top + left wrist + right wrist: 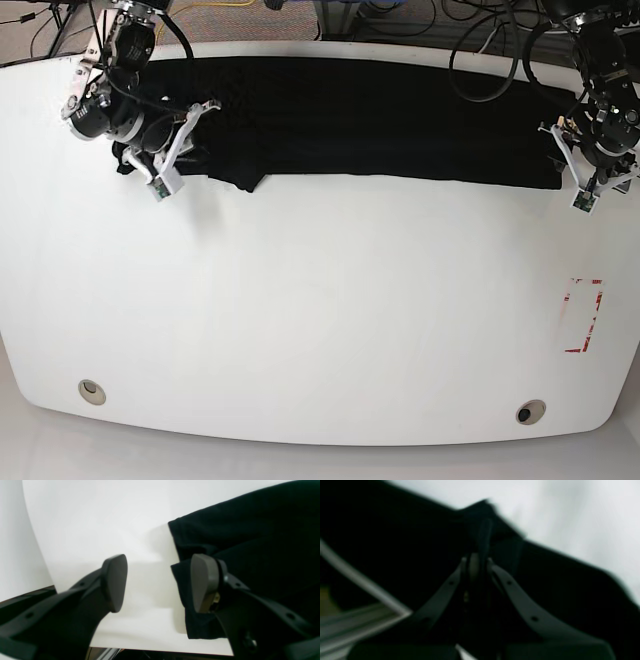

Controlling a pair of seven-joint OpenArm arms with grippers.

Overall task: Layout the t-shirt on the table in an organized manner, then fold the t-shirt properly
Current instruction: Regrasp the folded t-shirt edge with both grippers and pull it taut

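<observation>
Laying-out step: right gripper (480, 542) pinches the black cloth t-shirt (380, 120) on the big white table (320, 320); left gripper (160, 582), jaws wide, should grab the edge next.

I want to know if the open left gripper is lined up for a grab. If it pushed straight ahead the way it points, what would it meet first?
Probably the table: the left gripper is open over bare surface, with the t-shirt edge just beside one finger. Depth is unclear.
</observation>
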